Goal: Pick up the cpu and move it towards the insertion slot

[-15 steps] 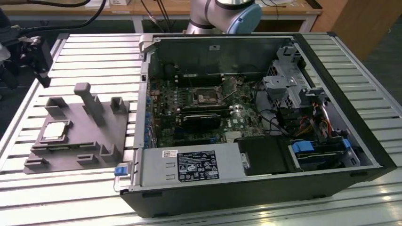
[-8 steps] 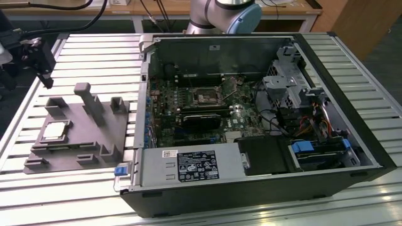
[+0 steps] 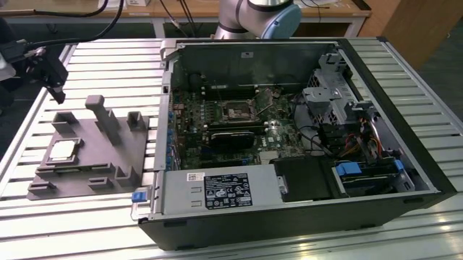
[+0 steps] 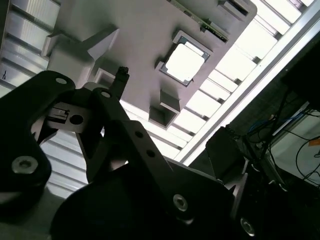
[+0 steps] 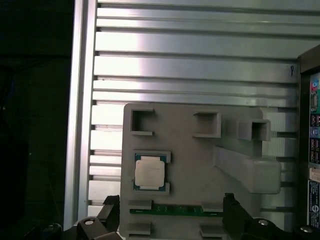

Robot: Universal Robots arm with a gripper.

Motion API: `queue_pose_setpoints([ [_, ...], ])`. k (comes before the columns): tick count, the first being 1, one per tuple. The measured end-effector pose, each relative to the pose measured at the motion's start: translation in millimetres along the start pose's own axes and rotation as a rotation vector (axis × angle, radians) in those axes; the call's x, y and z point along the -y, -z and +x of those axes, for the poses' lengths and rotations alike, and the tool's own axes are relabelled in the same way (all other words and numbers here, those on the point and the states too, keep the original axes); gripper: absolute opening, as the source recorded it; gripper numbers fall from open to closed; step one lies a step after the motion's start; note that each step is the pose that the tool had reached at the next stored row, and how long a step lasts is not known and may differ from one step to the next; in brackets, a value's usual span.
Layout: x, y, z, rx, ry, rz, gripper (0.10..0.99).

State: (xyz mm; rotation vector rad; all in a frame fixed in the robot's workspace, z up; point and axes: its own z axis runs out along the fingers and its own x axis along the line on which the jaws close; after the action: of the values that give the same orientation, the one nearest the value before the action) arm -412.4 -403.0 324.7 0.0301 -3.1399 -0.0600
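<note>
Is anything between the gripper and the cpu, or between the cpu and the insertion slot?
Nothing visible separates the open gripper from the cpu. Toward the insertion slot, the grey fixture's upright posts and the computer case's wall stand between.

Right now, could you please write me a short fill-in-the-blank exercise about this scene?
The small silvery square cpu rests in the grey plastic fixture, at the exterior view's ____.
The black gripper is ____ and holds nothing.
The silver-framed square insertion slot lies inside the black computer ____.
Missing: left; open; case.
</note>
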Motion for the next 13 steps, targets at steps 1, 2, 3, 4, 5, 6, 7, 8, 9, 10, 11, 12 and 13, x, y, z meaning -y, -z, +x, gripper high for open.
queue_pose_setpoints([
  [1, 0.4, -1.5, 1.5, 0.0000, 0.000, 0.000, 0.898],
  [2, 0.9, -3.2, 3.3, 0.0001, 0.000, 0.000, 0.898],
  [3, 1.3, -5.1, 4.1, 0.0003, -0.001, 0.000, 0.898],
  [4, 1.5, -6.9, 5.3, 0.0002, -0.004, 0.000, 0.898],
  [5, 1.6, -8.6, 6.5, 0.0001, -0.006, 0.000, 0.898],
  [6, 1.7, -10.4, 7.5, 0.0002, -0.007, 0.000, 0.898],
  [7, 1.9, -12.3, 7.7, 0.0002, -0.007, 0.000, 0.898],
  [8, 2.1, -14.0, 8.0, 0.0002, -0.007, 0.000, 0.898],
  [9, 2.3, -15.8, 8.6, 0.0002, -0.007, 0.000, 0.886],
  [10, 2.6, -17.6, 9.1, 0.0002, -0.007, 0.000, 0.886],
  [11, 2.9, -19.5, 9.5, 0.0003, -0.007, 0.000, 0.812],
  [12, 3.0, -21.3, 9.9, 0.0003, -0.007, 0.000, 0.812],
  [13, 3.2, -23.2, 10.5, 0.0002, -0.007, 0.000, 0.812],
])
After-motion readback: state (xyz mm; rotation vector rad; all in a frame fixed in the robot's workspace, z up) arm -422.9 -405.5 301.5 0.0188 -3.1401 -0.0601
